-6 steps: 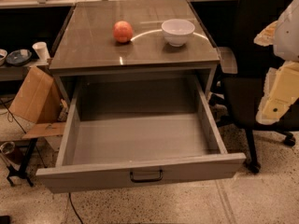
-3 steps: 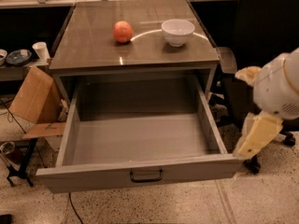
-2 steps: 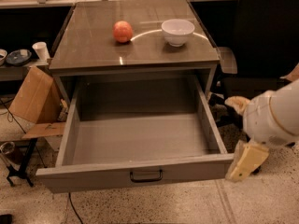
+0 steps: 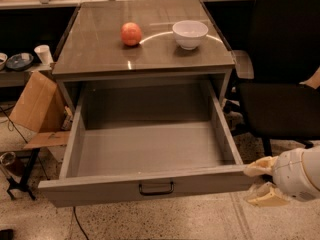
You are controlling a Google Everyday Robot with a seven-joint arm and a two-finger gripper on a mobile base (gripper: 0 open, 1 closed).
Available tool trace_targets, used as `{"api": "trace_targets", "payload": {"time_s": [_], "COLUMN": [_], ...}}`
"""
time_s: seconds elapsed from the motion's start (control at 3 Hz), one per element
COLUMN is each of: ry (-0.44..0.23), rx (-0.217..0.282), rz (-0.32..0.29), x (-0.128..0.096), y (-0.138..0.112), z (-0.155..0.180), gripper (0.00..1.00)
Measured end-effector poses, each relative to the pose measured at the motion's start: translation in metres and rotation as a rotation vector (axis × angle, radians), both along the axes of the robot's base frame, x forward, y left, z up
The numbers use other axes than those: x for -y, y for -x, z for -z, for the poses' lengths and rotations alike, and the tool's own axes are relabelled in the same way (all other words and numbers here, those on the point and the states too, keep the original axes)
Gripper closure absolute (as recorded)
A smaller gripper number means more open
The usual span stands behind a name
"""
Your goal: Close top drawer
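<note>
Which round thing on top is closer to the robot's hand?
The white bowl, on the right side; the red fruit sits further left. The gripper is low right, by the front corner of the open top drawer.

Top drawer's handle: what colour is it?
The handle is dark, almost black, in the camera view; the pincer is beside the top drawer's right front corner.

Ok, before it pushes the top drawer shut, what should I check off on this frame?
1. top drawer pulled out, needs closing: ok.
2. Nothing sticking up out of the drawer: ok.
3. gripper low, beside the front's right corner, fingers apart: ok.
4. Gripper lined up in front of the drawer face: not ok.
5. Gripper touching the front: cannot tell.
6. round fruit and bowl back from the cabinet's front edge: ok.
</note>
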State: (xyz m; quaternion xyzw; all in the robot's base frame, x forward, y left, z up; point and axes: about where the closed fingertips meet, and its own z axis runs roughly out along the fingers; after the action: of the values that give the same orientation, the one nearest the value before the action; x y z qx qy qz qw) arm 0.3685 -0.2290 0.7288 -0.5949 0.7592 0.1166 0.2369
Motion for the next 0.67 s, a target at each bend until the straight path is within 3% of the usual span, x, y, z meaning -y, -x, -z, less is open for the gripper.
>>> {"api": "trace_targets", "payload": {"time_s": [0.33, 0.67], "ry": [-0.043, -0.085], "rx": [-0.034, -0.056], "rz": [-0.039, -0.114], "x": [-0.002, -0.014], "y": [0.005, 0.002], "z": [0.033, 0.063], "gripper": [0.73, 0.96]}}
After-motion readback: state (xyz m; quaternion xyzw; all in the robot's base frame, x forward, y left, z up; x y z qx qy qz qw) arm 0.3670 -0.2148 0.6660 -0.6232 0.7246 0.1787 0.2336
